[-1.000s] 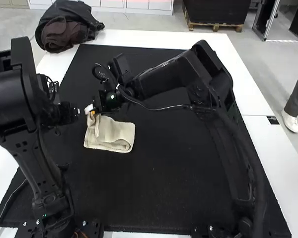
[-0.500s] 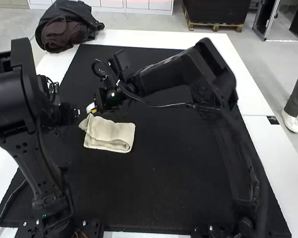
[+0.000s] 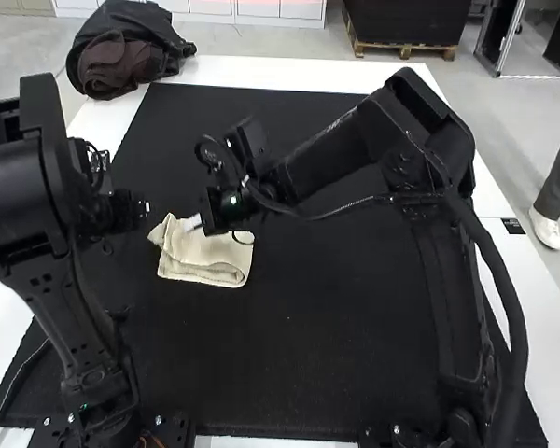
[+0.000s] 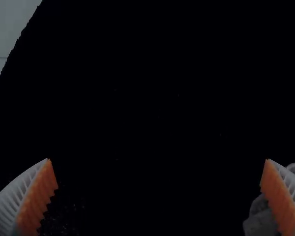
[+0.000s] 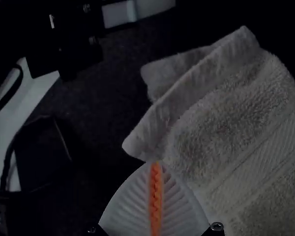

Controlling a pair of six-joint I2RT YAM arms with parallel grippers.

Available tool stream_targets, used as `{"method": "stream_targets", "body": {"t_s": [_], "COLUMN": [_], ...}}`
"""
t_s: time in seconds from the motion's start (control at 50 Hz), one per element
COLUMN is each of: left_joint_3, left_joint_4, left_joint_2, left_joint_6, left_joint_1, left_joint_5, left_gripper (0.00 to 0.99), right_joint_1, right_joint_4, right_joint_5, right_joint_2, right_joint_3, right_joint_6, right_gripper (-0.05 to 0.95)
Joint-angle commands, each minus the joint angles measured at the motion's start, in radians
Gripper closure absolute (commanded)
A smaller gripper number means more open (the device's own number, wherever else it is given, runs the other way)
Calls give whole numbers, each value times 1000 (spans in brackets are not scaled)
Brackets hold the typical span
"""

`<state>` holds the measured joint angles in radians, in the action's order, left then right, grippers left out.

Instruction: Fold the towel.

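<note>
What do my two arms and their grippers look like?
The left arm and right arm are black and angular, a thick black cable along the right. The left gripper and right gripper have white, ribbed, tapering fingers with orange pads.

Cannot read any text, number or sign in these views. In the high view, can see a small black label (image 3: 512, 226) at three o'clock from the middle, flat on the white table (image 3: 490, 194) near its three o'clock edge, with pale marks too small to make out. Can also spot a faint pale marking (image 3: 341, 124) at one o'clock, along the upper part of the right arm (image 3: 331, 159), likewise too small to read.
</note>
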<state>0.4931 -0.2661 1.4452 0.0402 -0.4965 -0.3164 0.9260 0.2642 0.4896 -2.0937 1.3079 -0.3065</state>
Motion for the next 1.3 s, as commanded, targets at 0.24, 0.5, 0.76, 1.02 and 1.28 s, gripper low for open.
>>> {"method": "stream_targets", "body": {"t_s": [0.24,0.5,0.76,1.02,1.28], "left_joint_3": [5,12,12,12,48], "left_joint_4": [-2,27,57,77,125], "left_joint_2": [-77,-118,-141,-174,-227], "left_joint_6": [0,-10,-13,-13,-20], "left_joint_1": [9,9,6,1,9], "left_joint_5": [2,2,2,2,0], "left_gripper": [30,30,30,30,30], "right_joint_1": [-24,-44,-46,-47,-102], "right_joint_4": [145,213,310,415,323], "right_joint_5": [14,10,6,3,1], "right_joint_2": [-22,-89,-172,-193,43], "right_joint_3": [-72,-96,-131,-156,-145], "right_joint_6": [-13,-17,-26,-75,-97], "right_gripper": [920,921,920,920,920]}}
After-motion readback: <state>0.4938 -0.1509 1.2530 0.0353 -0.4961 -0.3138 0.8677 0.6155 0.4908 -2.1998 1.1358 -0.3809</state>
